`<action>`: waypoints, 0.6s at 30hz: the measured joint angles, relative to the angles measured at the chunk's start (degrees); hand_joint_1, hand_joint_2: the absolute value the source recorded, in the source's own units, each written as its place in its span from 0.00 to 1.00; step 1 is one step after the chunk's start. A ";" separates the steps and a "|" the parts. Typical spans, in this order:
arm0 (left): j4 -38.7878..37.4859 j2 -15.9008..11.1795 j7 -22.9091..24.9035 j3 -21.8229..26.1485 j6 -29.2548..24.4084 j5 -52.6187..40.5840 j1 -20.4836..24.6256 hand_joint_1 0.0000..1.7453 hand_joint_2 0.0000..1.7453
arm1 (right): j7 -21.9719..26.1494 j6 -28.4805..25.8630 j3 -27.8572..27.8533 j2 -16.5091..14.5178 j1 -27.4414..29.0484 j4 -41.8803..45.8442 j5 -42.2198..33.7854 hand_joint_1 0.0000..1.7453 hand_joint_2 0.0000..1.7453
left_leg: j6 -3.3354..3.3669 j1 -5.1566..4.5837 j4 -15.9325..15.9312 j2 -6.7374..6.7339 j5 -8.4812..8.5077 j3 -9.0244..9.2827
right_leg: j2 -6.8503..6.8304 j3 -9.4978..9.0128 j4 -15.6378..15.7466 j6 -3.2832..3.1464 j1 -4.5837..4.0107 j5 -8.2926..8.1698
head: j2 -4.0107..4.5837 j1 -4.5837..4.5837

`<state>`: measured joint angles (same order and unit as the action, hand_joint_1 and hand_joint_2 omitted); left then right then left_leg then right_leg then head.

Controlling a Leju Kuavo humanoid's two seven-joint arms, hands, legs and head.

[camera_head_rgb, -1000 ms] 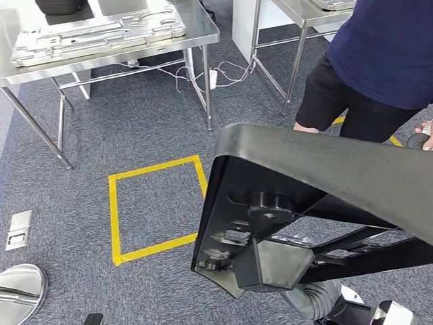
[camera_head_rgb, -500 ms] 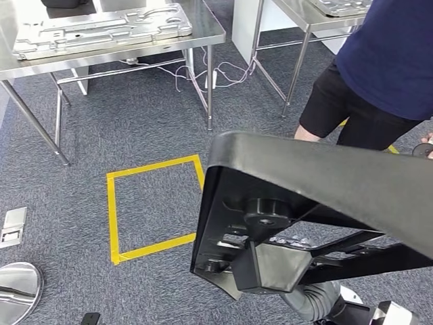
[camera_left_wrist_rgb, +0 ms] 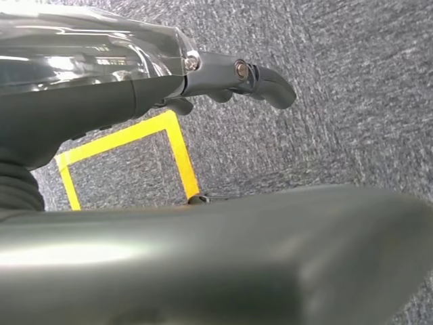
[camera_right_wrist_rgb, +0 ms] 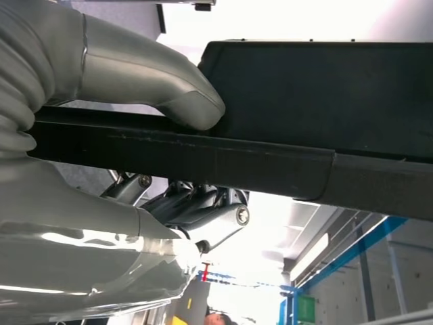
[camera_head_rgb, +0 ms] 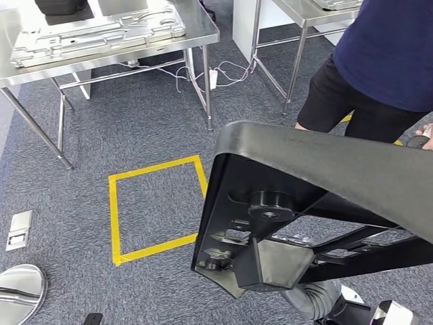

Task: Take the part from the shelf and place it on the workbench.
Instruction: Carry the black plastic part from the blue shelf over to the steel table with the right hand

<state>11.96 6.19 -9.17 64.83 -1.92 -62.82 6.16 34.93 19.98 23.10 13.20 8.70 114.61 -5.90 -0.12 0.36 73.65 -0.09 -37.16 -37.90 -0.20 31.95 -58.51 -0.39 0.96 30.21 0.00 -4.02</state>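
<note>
At nine o'clock low in the head view a small metal floor plate [camera_head_rgb: 19,229] lies on the grey carpet [camera_head_rgb: 153,122], and a shiny round metal disc [camera_head_rgb: 20,292] sits at the bottom corner. Up at eleven o'clock stands a steel table [camera_head_rgb: 204,30] carrying a flat stamped metal panel [camera_head_rgb: 97,30]; white cables [camera_head_rgb: 224,71] trail on the carpet past its right legs. Near the middle, a square of yellow tape [camera_head_rgb: 153,210] is marked on the floor.

The left hand [camera_left_wrist_rgb: 240,74] appears in the left wrist view above the carpet and the yellow tape, its dark fingers [camera_left_wrist_rgb: 270,84] stretched out with nothing between them, so it is released and empty.

From the centre to three o'clock in the head view, the part [camera_head_rgb: 316,169], a big black moulded piece, hangs in the air above the carpet. Its long axis runs from the picture's middle out past the right edge, nearly level, dropping a little to the right. The squared-off end points toward the tape square, and the ribbed hollow side with a round boss [camera_head_rgb: 270,203] faces up toward the camera.

The right hand [camera_right_wrist_rgb: 153,135] grasps the part from beneath: in the right wrist view its thick grey thumb [camera_right_wrist_rgb: 173,91] presses on one face of a black bar, and the darker fingers [camera_right_wrist_rgb: 214,217] curl against the other side.

At one o'clock a person [camera_head_rgb: 388,61] in a dark blue top and black shorts stands just behind the part, beside a second steel table [camera_head_rgb: 301,13].
</note>
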 joint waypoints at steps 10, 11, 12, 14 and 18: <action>0.00 -0.05 -0.01 0.00 -0.01 0.00 0.13 0.00 1.00 | 0.01 -0.01 0.01 0.01 -0.11 0.05 0.01 1.00 1.00 | 2.29 -0.15 -15.74 -0.07 7.16 6.71 | 0.22 0.79 -2.85 1.97 -0.18 2.53 | 0.00 0.04; 0.00 -0.05 -0.01 0.00 -0.01 0.00 0.15 0.00 1.00 | 0.02 -0.01 -0.01 0.02 -0.10 0.04 0.01 1.00 1.00 | 2.43 -0.10 -15.79 -0.13 7.20 6.71 | 0.22 2.16 -6.04 2.14 -0.12 4.38 | 0.00 0.05; 0.00 -0.06 -0.01 0.00 -0.01 0.00 0.14 0.00 1.00 | 0.02 -0.01 -0.01 0.02 -0.07 0.04 0.00 1.00 1.00 | 2.50 -0.10 -15.79 -0.18 7.20 6.69 | 0.22 3.96 -10.01 2.29 -0.08 6.30 | 0.00 0.05; 0.00 -0.06 0.00 0.00 -0.01 0.00 0.07 0.00 1.00 | 0.02 -0.02 -0.01 0.02 0.03 0.01 0.00 1.00 1.00 | 2.52 -0.11 -15.78 -0.25 7.17 6.71 | 0.21 6.67 -15.85 2.58 -0.01 8.05 | 0.00 0.04; 0.00 0.00 0.00 0.00 -0.01 0.00 0.11 0.00 1.00 | 0.01 -0.02 0.00 0.02 0.00 -0.02 0.00 1.00 1.00 | 2.10 -0.06 -15.55 -0.18 6.84 7.02 | 0.18 1.72 -5.10 2.85 0.07 1.48 | 0.00 0.04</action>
<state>11.96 6.19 -9.17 64.83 -1.93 -62.82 6.27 34.94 19.96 23.10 13.22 8.70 114.58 -5.90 1.98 0.30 58.10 -0.27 -30.32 -30.88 -0.03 33.67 -63.61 2.46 1.04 31.69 0.00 -3.98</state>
